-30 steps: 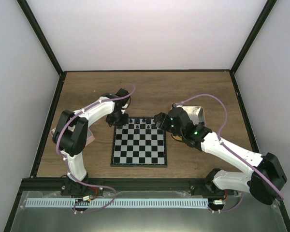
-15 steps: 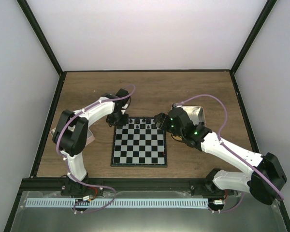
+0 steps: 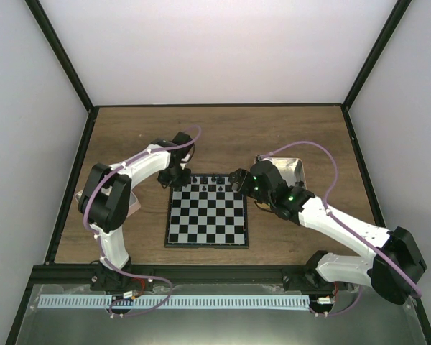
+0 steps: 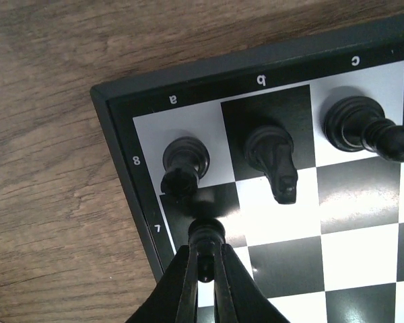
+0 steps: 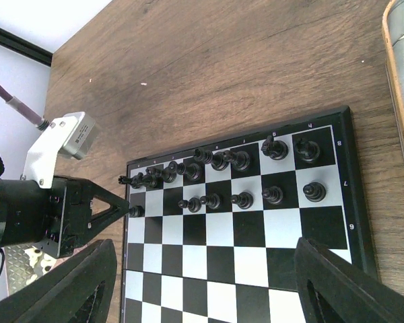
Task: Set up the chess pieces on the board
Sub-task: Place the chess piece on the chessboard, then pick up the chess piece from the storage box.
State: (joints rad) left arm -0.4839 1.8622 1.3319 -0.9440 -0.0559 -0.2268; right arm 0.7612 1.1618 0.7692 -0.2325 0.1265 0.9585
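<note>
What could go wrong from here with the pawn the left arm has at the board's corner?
1. The left gripper pinches the pawn only at its very tips, so the piece may tip or slip out.
2. The rook stands on the next square, close to the gripper. A sideways move could knock it over.

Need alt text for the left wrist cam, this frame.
The left hand, closed on a small black pawn, holds it over square a7 near a corner of the board. Behind it, three taller black pieces stand on a8, b8 and c8. The wooden table shows beyond the rim.
</note>
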